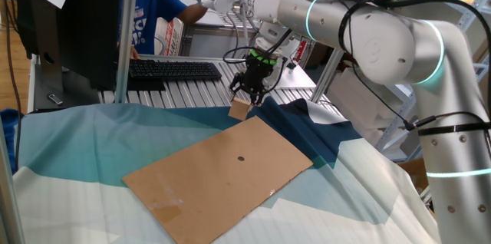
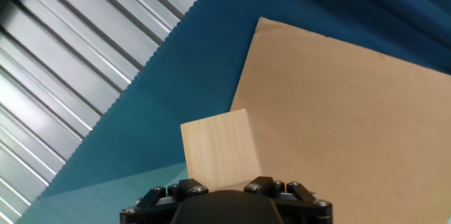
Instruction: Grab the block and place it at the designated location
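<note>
Pale wood: a small block (image 1: 239,110) hangs in my pincer (image 1: 247,97), whose two black fingers are closed narrowly on its upper part. The block is off the surface and tilted a little. It hangs at the far corner of a flat brown card (image 1: 222,171), which lies on a blue and white cloth (image 1: 77,144) spread over the table.

In the hand view, the block (image 2: 218,146) fills the lower middle, just beyond my pincer's black housing. Beneath it is dark blue cloth, with the card's edge just to its right and ribbed metal slats (image 2: 63,62) to the upper left. My fingertips are hidden in this view, so I read the grip from the fixed view.

Progress, as I judge it: the grab is done and the block is off the table. The placing is left. A small dark mark (image 1: 241,159) sits near the card's middle. I take that for the designated spot, though nothing labels it. The block is well apart from it, so I have yet to carry the block across the card toward the near side, lower it and let go.

Pose: my white arm (image 1: 368,37) comes in from the right of the fixed view, elbow high and forearm reaching left. The wrist turns down so the pincer points nearly straight at the table.
</note>
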Robot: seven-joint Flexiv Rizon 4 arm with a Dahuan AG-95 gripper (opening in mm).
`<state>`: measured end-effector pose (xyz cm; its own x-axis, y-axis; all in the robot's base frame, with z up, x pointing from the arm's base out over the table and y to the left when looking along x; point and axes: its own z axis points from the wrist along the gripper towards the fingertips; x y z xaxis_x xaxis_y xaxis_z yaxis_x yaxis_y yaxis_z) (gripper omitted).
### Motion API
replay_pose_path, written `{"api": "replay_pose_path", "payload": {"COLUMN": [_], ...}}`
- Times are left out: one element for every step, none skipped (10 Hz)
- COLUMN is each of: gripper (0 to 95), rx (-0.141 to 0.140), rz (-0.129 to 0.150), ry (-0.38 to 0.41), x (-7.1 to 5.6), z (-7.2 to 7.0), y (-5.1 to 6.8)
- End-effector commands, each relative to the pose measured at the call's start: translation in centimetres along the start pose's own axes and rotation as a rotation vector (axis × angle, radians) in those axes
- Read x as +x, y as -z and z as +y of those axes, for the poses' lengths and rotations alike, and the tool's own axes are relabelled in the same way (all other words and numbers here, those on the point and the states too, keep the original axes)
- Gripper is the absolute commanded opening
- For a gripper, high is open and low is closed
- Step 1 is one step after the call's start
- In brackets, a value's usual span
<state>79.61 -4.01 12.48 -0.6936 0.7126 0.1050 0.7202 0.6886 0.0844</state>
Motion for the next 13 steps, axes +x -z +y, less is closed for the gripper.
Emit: {"api": "replay_pose_path", "payload": {"gripper": [0.0, 0.0, 0.0, 0.0, 0.0, 0.0, 0.0, 0.0, 0.0, 0.0, 0.0, 0.0, 0.0], "rx": [-0.001, 0.001, 0.0, 0.001, -0.001, 0.002, -0.001, -0.004, -0.006, -0.007, -0.006, -0.008, -0.006], "rz": [0.001, -0.004, -0.005, -0.006, -0.005, -0.012, -0.013, -0.017, -0.017, -0.017, -0.017, -0.017, -0.018], "ry": [0.005, 0.005, 0.004, 0.006, 0.012, 0.031, 0.044, 0.055, 0.059, 0.062, 0.065, 0.066, 0.068], "x": [0.0, 0.2, 0.3, 0.7, 0.9, 0.9, 1.0, 1.3, 1.8, 2.3, 2.9, 3.3, 3.6], "z": [0.4, 0.7, 0.8, 0.7, 0.6, 0.6, 0.5, 0.4, 0.1, -0.2, -0.5, -0.7, -0.9], "y": [-0.1, 0.0, 0.1, 0.1, 0.2, 0.1, 0.2, 0.2, 0.2, 0.3, 0.3, 0.3, 0.3]}}
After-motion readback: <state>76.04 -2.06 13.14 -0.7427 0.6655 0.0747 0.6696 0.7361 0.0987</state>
